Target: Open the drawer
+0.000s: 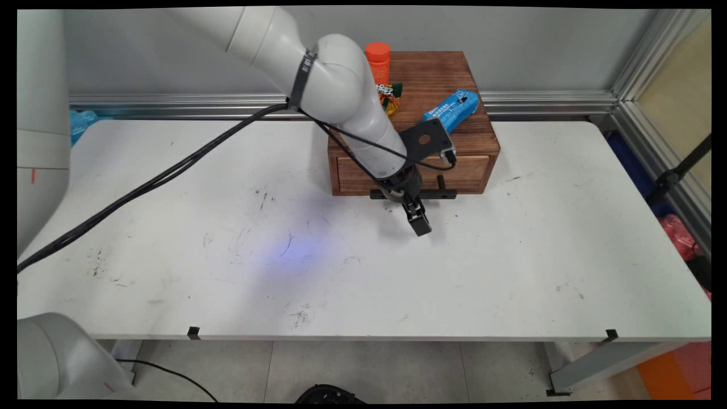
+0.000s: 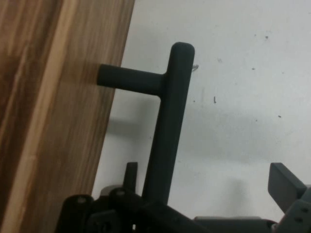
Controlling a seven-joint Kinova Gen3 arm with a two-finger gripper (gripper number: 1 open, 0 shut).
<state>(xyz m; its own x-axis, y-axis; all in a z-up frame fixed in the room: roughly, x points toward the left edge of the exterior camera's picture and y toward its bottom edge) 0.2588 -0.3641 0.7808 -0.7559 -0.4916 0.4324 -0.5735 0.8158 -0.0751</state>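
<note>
Closest to your hand camera is the black bar handle (image 2: 167, 131) of the drawer, running up from the gripper's linkage and joined to the drawer front (image 2: 58, 111) by a short black post. You can see one finger (image 2: 286, 182) standing well off to the right of the bar, with bare white table (image 2: 243, 97) between them; the other finger (image 2: 130, 174) shows just left of the bar. So your black two-finger gripper (image 1: 417, 218) has its jaws apart, and the handle lies between them, close by the left finger and untouched by the right one.

From the main view, you see the gripper low over the table just in front of the brown wooden drawer box (image 1: 409, 122), at the handle's middle, the drawer looking pushed in. On top of the box lie a blue snack packet (image 1: 451, 109), an orange bottle with an orange cap (image 1: 378, 62) and a small green and yellow packet (image 1: 391, 96), partly hidden by the arm. Black cables (image 1: 170, 170) trail from the arm to the left.
</note>
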